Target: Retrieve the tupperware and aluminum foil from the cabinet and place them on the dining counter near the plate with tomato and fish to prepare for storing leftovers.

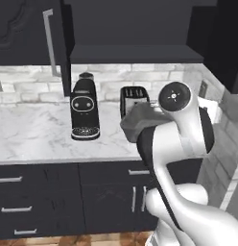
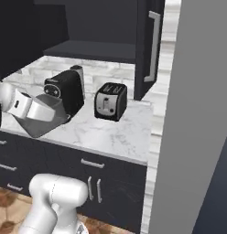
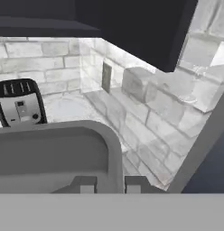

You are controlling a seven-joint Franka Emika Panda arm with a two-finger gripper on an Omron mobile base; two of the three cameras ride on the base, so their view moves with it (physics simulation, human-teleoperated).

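Note:
The tupperware [image 1: 139, 123], a dark grey tub with a flared rim, hangs over the kitchen worktop in front of the toaster. My gripper [image 3: 110, 185] is shut on the tupperware's [image 3: 55, 151] rim, one fingertip [image 3: 87, 185] on each side of the wall. From the right, the tupperware [image 2: 41, 118] sits at the end of my white hand. The black cabinet [image 1: 135, 52] above stands open, its shelf bare in the part I see. Its door [image 2: 148, 45] with the long silver handle is swung out. The aluminum foil, dining counter, plate, tomato and fish are out of view.
A black coffee machine [image 1: 85, 108] and a black-and-silver toaster [image 1: 134, 98] stand on the marble worktop [image 1: 34, 134] against the brick backsplash. Low black drawers [image 1: 39, 202] run beneath. A brick side wall with an outlet [image 3: 106, 76] and a grey panel [image 2: 197, 137] close off the right.

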